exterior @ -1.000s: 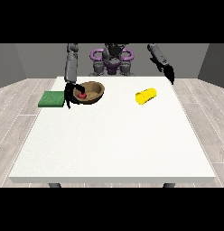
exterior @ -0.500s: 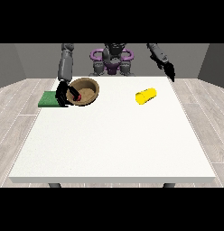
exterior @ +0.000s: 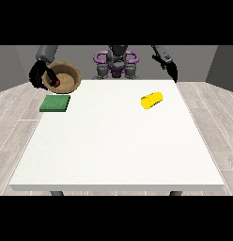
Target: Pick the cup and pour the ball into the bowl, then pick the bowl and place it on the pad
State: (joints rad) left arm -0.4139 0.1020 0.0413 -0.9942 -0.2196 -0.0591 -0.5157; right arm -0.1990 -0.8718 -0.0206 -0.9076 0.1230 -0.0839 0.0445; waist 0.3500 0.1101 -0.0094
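Note:
A brown bowl (exterior: 66,75) hangs in the air above the table's far left corner, tipped so its inside faces the camera, with a red ball (exterior: 56,83) inside near its lower left rim. The hand at the view's left (exterior: 39,74) is curled round the bowl's left rim. Below it, the green pad (exterior: 55,103) lies flat on the table. A yellow cup (exterior: 151,100) lies on its side at the right of the table. The hand at the view's right (exterior: 171,68) is raised beyond the table's far right edge, holding nothing, its fingers pointing down.
The white table (exterior: 118,146) stretches toward the camera. The robot's torso (exterior: 116,63) stands behind the far edge.
The hand at the view's left has lifted the bowl off the table and carried it left, over the green pad. The cup and the other hand have stayed put.

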